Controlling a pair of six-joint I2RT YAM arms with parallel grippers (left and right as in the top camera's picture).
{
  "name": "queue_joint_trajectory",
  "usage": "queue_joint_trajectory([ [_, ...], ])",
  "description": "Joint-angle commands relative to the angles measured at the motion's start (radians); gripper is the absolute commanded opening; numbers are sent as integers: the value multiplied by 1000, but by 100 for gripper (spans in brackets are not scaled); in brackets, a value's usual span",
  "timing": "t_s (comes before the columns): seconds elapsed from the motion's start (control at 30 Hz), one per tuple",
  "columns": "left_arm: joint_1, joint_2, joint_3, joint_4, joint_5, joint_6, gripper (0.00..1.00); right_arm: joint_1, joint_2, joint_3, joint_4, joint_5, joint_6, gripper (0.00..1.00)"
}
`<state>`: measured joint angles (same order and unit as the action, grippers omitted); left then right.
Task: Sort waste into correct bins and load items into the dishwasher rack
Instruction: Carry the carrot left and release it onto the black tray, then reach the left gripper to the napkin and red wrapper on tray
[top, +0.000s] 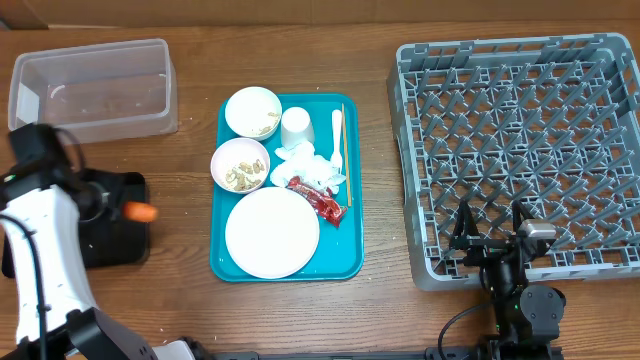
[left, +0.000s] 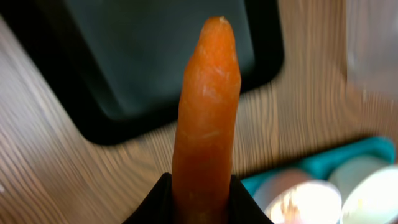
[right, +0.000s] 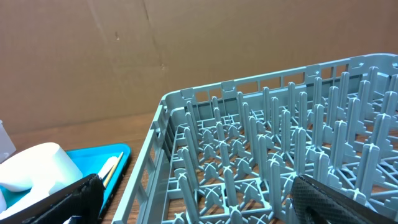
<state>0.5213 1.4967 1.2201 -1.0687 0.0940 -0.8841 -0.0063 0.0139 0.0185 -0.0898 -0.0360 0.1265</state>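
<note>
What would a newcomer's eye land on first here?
The orange carrot clamped in the left gripper, at the black tray's edge, far left. Next, the big grey rack on the right, and the teal tray crowded with white dishes in the middle.

Overhead feed is bright and even, lit from above: only short soft shadows on the worktop (top: 380, 310) along the dishwasher rack (top: 520, 150) and teal tray (top: 342, 255). The white plate (top: 272, 232) is nearly blown out, with hardly any surface detail. In the left wrist feed the carrot (left: 208, 112) is close up and reasonably sharp, a pale sheen down its length. The black tray (left: 155, 56) behind it is soft, and the white dishes (left: 370, 196) at the right are just glowing smears. In the right wrist feed the rack pegs are crisp. The right end effector (right: 196, 208) shows dark fingers (right: 339, 202), blurred and underexposed, in both near corners. The cardboard wall (right: 124, 56) looks flat and dull.
</note>
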Motion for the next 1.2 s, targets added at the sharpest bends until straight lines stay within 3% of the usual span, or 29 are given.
queue_joint_trajectory([
  [0.0, 89, 38, 9, 40, -109, 40, 16, -2, -11, -11, 7, 9, -3, 100],
  [0.1, 128, 70, 8, 66, -189, 43, 19, -2, -11, -11, 7, 9, -4, 100],
  [0.3, 167, 137, 8, 86, -194, 43, 20, -2, -11, -11, 7, 9, -3, 100],
  [0.4, 167, 169, 8, 95, -206, 44, 33, -2, -11, -11, 7, 9, -3, 100],
  [0.5, 167, 180, 8, 119, -206, 63, 57, -2, -11, -11, 7, 9, -3, 100],
  [0.6, 167, 180, 10, 150, -205, 127, 69, -2, -11, -11, 7, 9, -3, 100],
  [0.73, 167, 179, 27, 145, -195, 218, 71, -2, -11, -11, 7, 9, -3, 100],
  [0.83, 166, 167, 66, 121, -37, 237, 72, -2, -11, -11, 7, 9, -3, 100],
  [0.9, 166, 160, 89, 119, 114, 264, 85, -2, -11, -11, 7, 9, -4, 100],
  [0.97, 165, 158, 115, 112, 274, 299, 92, -2, -11, -11, 7, 9, -3, 100],
  [1.07, 153, 158, 149, 85, 488, 361, 93, -2, -11, -11, 7, 9, -3, 100],
  [1.17, 113, 158, 174, 29, 587, 423, 92, -2, -11, -11, 7, 9, -3, 100],
])
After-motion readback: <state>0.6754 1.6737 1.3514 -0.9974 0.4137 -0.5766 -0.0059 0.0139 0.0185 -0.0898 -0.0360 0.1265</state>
